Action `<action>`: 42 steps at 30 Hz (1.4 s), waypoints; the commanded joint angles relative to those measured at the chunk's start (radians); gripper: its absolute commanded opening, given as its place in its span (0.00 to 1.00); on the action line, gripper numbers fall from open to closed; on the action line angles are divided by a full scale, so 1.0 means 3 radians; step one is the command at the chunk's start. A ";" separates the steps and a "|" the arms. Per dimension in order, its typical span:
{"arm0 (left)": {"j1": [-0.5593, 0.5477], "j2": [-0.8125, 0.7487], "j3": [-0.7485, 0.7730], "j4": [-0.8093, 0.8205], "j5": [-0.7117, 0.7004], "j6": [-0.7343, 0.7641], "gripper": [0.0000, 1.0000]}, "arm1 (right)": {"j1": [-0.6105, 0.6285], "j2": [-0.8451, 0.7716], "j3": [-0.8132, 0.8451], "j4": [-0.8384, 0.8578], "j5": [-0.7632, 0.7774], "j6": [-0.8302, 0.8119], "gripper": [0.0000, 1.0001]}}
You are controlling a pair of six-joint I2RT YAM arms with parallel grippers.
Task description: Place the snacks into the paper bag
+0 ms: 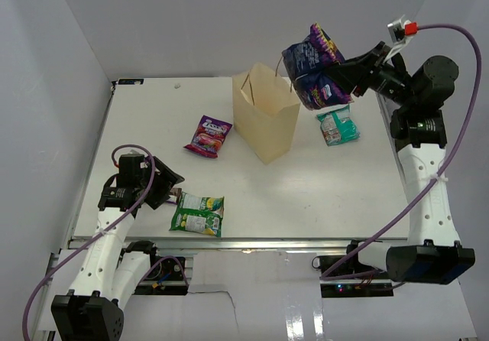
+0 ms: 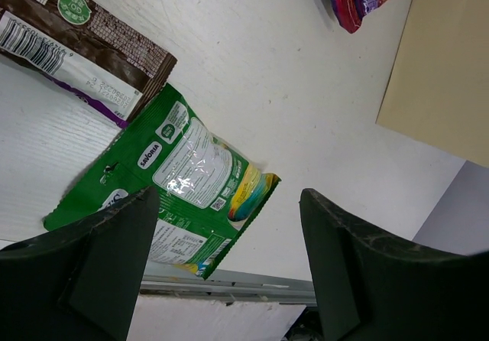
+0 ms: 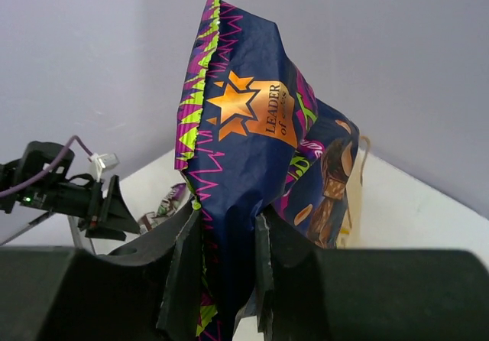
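Top external view: the right pincer [image 1: 348,75] is closed narrow on one end of the large dark-blue chip bag [image 1: 312,67]. The chip bag is held clear of the tabletop [image 1: 321,196] and appears just beside the far right corner of the paper bag [image 1: 267,123]. The paper bag stands upright toward the far middle, mouth open.

The teal-white packet [image 1: 337,125] lies flat to the right of the paper bag. The purple-pink candy pouch [image 1: 208,136] lies to the left of it, near but apart. The green packet [image 1: 198,213] lies flat at the near left edge, just beside the left pincer [image 1: 170,182].

Left wrist view: the left pincer's jaws are spread wide, with nothing gripped. The green packet is seen below the gap between them; contact with the fingers cannot be told. A brown bar [image 2: 92,39] lies just beside the packet's upper corner. The candy pouch and a tan wall of the paper bag are noted along the top right.

Right wrist view: the chip bag is pinched between both fingers [image 3: 179,280] and stands up crumpled from the grip, an orange star on its face.
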 commanded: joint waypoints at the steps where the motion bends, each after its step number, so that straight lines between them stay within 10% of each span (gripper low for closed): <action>1: 0.0002 -0.0086 0.0050 0.0098 0.0074 0.0036 0.85 | 0.0209 0.0153 0.0512 0.0848 -0.0036 0.0394 0.08; 13: -0.0003 -0.0081 0.0029 0.0211 0.0171 0.0016 0.85 | 0.0706 0.1109 0.1546 0.0838 0.0281 0.0579 0.08; 32: -0.0003 0.0379 0.0111 0.1074 0.0718 0.0154 0.91 | 0.0880 0.0997 0.0304 0.0449 0.0716 -0.0408 0.09; 42: -0.0003 0.1544 0.0560 0.1423 0.0417 -0.0506 0.98 | 0.0921 0.0895 0.0176 0.0178 0.0798 -0.0894 0.77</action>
